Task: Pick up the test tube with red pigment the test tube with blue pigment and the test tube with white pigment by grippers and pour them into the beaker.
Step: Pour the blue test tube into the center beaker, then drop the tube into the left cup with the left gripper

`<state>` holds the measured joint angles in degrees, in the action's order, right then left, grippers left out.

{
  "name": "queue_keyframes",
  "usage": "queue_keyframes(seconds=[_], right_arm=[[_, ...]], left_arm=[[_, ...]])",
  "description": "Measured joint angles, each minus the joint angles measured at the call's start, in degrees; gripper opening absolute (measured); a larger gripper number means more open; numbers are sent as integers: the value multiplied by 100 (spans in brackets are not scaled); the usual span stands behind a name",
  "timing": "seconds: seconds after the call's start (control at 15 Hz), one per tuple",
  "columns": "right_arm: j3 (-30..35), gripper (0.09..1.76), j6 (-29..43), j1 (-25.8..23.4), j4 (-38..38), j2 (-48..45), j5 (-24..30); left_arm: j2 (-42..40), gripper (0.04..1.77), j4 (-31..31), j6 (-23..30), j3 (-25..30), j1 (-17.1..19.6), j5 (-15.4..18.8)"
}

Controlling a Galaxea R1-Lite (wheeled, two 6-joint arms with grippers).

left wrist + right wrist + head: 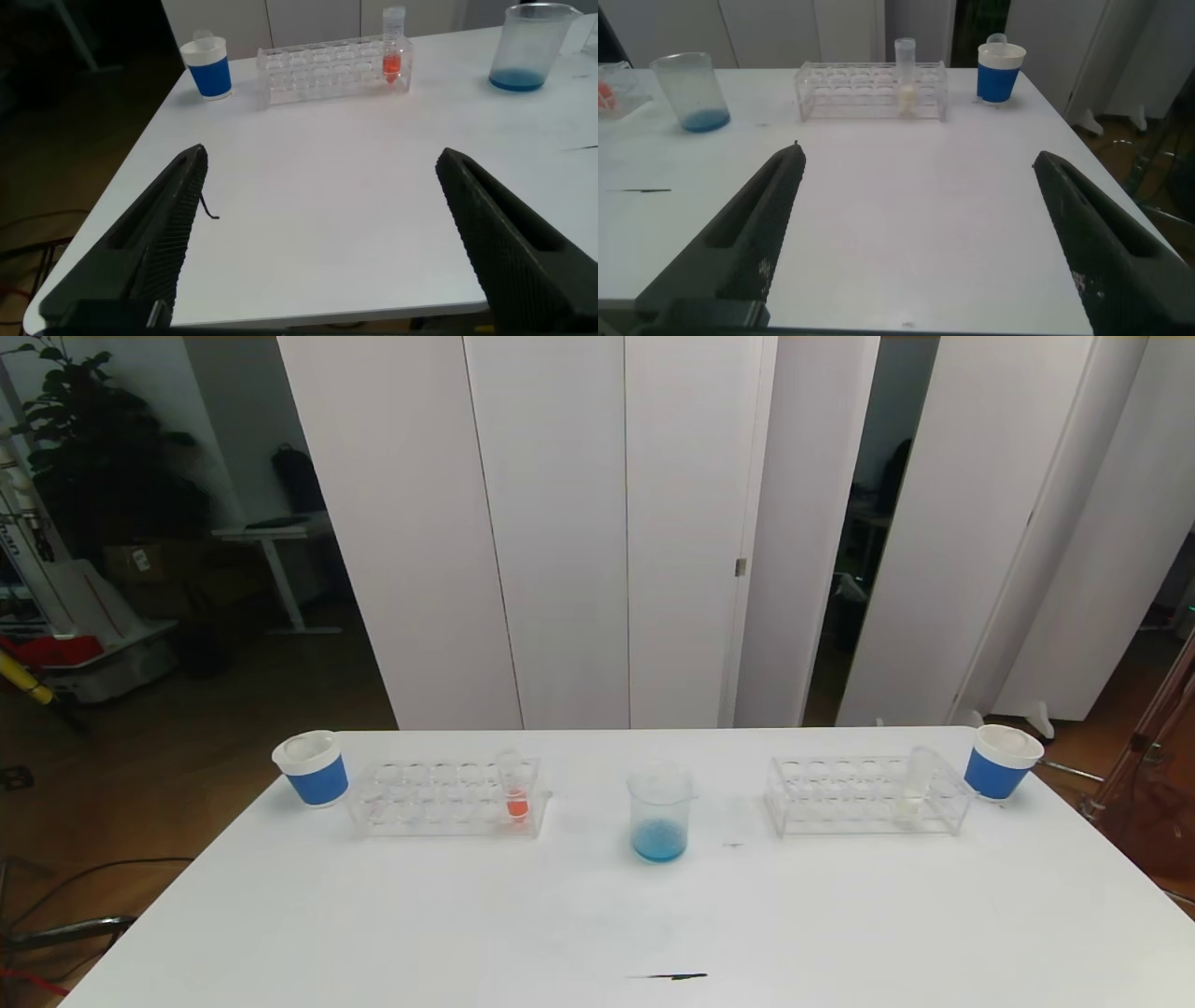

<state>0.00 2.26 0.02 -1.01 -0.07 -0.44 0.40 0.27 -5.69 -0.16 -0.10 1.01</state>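
No lettering, label, brand, number or sign can be read anywhere. The beaker (660, 821) shows no legible scale marks, the blue bands on the two paper cups (312, 768) (1001, 762) are plain, and the clear racks (448, 798) (864, 793) carry no markings. A small tag on a cardboard box (140, 560) in the background is too small to read.

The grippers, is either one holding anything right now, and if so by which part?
Nothing is held. The left gripper and the right gripper both hang open over bare table, well short of the racks and the beaker.
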Motion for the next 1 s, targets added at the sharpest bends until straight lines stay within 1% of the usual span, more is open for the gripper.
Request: queue_keyframes(seconds=[1.0], right_arm=[[0,175,0,0,-2,0,0]], left_arm=[[-59,174,0,55,16,0,-16]])
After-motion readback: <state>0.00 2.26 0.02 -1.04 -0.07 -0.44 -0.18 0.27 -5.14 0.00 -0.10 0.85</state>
